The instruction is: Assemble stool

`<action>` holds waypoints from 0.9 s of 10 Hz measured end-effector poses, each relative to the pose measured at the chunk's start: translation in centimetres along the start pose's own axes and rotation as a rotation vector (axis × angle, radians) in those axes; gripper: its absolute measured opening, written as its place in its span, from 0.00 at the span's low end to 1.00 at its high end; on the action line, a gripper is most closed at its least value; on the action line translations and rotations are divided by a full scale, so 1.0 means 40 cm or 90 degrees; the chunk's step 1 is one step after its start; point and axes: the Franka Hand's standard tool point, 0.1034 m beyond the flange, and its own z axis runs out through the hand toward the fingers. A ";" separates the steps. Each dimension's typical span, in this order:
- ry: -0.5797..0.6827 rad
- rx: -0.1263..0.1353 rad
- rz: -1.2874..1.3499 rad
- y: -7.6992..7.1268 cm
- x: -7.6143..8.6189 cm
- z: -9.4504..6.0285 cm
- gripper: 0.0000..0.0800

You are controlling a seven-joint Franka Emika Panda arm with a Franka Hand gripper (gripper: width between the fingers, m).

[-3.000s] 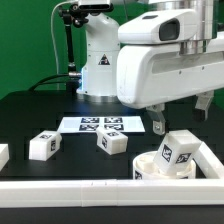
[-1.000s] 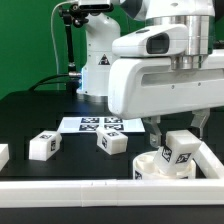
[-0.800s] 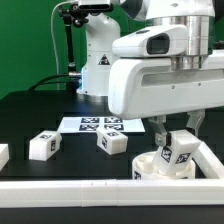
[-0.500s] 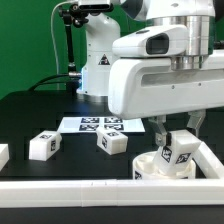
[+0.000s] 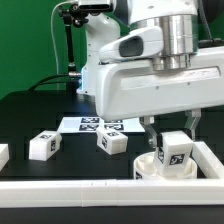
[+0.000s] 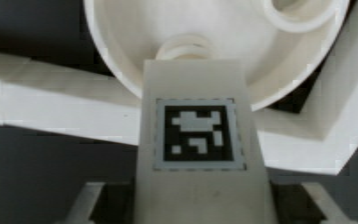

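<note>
Swinging round within the last second, the arm's white wrist housing (image 5: 150,85) had rotated above the black desk (image 5: 40,110), and the tool (image 5: 170,131) had come round with it. The held leg (image 5: 175,150) had turned too: its marker tag, earlier angled away on a side face, now looked squarely out at the exterior view. That suggested a twisting step, the leg being screwed down into the seat (image 5: 150,168), with this joint probably close to done and the other legs not yet fitted.

The seat, a thick white round disc, lay directly beneath the tool, against the white rim bar (image 5: 80,190). The leg, a short chunky white block, stood upright on it between the fingers, which appeared clamped on its two sides. In the wrist view the leg (image 6: 197,130) ran down to a round socket in the seat (image 6: 140,50).

A loose leg (image 5: 112,143) lay off to the exterior view's left of the tool, a second loose leg (image 5: 42,145) farther that way. The marker board (image 5: 100,125) lay behind them.
</note>
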 end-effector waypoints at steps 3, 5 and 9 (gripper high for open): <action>0.020 0.003 0.107 -0.012 -0.002 0.000 0.43; 0.021 0.010 0.204 -0.014 -0.001 -0.001 0.43; 0.032 0.008 0.405 -0.023 -0.005 0.000 0.43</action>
